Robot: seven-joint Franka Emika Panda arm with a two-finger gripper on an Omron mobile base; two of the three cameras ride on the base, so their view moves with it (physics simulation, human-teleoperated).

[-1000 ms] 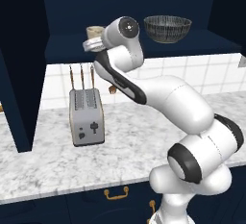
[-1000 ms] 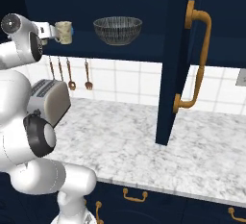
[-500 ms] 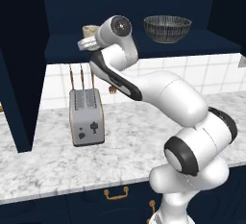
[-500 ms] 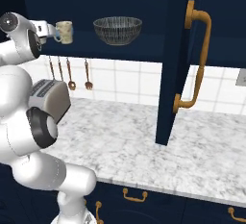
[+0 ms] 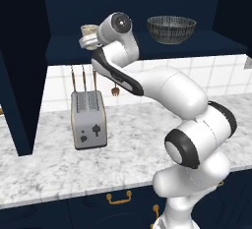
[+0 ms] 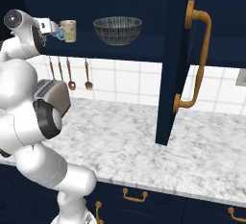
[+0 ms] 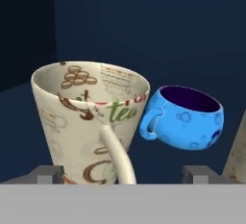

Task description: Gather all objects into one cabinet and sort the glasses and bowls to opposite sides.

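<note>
A beige mug (image 7: 89,122) with printed lettering stands upright on the cabinet (image 5: 147,48) shelf, its handle facing the hand camera. My gripper (image 7: 122,176) is open, one fingertip on each side of the mug's base, apart from it. Just behind and right of the mug sits the small blue cup (image 7: 185,117). A beige sliver at the right edge may be the tumbler (image 7: 239,151). In the base views the mug (image 5: 88,29) (image 6: 67,31) is at the shelf's left end by my gripper (image 6: 54,28). The large dark patterned bowl (image 5: 171,29) (image 6: 117,30) stands further right on the same shelf.
A silver toaster (image 5: 88,120) stands on the marble counter (image 5: 123,159) below the shelf, with utensils (image 6: 70,76) hanging on the tiled wall. An open navy cabinet door (image 6: 175,59) with a brass handle (image 6: 199,55) juts out at the right; another door (image 5: 19,75) hangs at the left.
The jaws have gone from shut to open, letting go of the mug, which stays standing on the shelf. The upper arm shifted slightly.
</note>
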